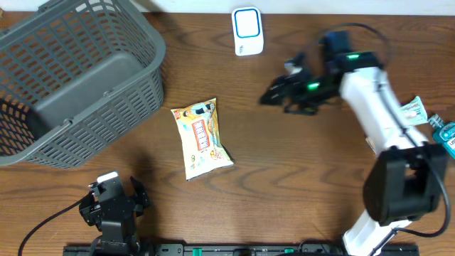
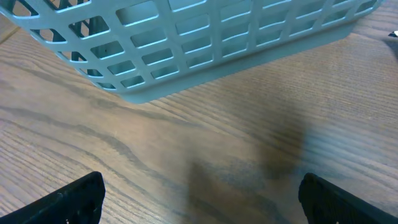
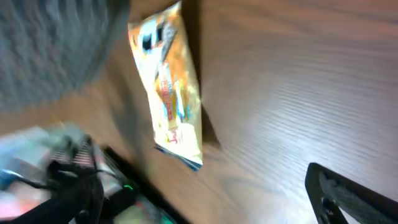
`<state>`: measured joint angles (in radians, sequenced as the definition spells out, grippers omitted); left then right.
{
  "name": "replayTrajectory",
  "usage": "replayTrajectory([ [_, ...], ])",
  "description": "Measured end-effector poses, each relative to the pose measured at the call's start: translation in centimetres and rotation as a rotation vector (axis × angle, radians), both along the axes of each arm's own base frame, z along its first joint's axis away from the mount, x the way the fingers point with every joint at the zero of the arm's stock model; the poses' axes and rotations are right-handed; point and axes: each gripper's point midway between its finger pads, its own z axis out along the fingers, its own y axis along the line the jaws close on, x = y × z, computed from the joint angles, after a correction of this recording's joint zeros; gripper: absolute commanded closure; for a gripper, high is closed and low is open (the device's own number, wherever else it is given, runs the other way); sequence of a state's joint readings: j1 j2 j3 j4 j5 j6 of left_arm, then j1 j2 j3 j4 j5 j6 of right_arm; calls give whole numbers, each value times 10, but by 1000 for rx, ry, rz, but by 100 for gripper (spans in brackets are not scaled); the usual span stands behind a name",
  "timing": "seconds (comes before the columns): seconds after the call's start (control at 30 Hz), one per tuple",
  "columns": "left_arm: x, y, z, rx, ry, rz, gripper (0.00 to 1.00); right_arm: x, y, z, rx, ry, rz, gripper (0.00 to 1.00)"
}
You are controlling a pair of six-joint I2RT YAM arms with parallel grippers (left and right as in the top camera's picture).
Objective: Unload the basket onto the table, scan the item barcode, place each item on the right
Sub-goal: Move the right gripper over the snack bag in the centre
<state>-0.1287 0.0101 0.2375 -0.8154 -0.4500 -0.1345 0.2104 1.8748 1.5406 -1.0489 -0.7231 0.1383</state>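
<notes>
Lying flat, snack packet [image 1: 201, 139] well apart from right tool [image 1: 276, 97], jaws spread.

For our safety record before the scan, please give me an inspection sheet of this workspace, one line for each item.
Surface: wooden table, no spill seen.
Job's things: snack packet lying flat mid-table, no barcode discernible; white scanner at the far edge.
Clutter: grey basket at the far left; small packets at the right edge.
Hands: left hand open, holding nothing, low over the table near the basket; right hand open, holding nothing, to the right of the packet and apart from it.
Cables: black cable from the left arm; black loop on the right arm.
Surroundings: nothing seen.
</notes>
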Motion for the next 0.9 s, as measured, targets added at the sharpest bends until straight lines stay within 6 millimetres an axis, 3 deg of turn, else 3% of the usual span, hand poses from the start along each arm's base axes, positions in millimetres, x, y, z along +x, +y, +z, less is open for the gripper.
replayTrajectory([
  [0.27, 0, 0, 0, 0, 1, 0, 0, -25, 94, -27, -255, -284, 284, 1],
  [0.4, 0, 0, 0, 0, 0, 1, 0, -32, 127, -56, -410, -388, 326, 1],
  [0.67, 0, 0, 0, 0, 0, 0, 0, -39, 139, -123, -583, -362, 313, 1],
  [0.8, 0, 0, 0, 0, 0, 0, 0, -44, 144, -126, -582, -361, 319, 2],
  [0.9, 0, 0, 0, 0, 0, 1, 0, -44, 146, -126, -580, -363, 319, 11],
])
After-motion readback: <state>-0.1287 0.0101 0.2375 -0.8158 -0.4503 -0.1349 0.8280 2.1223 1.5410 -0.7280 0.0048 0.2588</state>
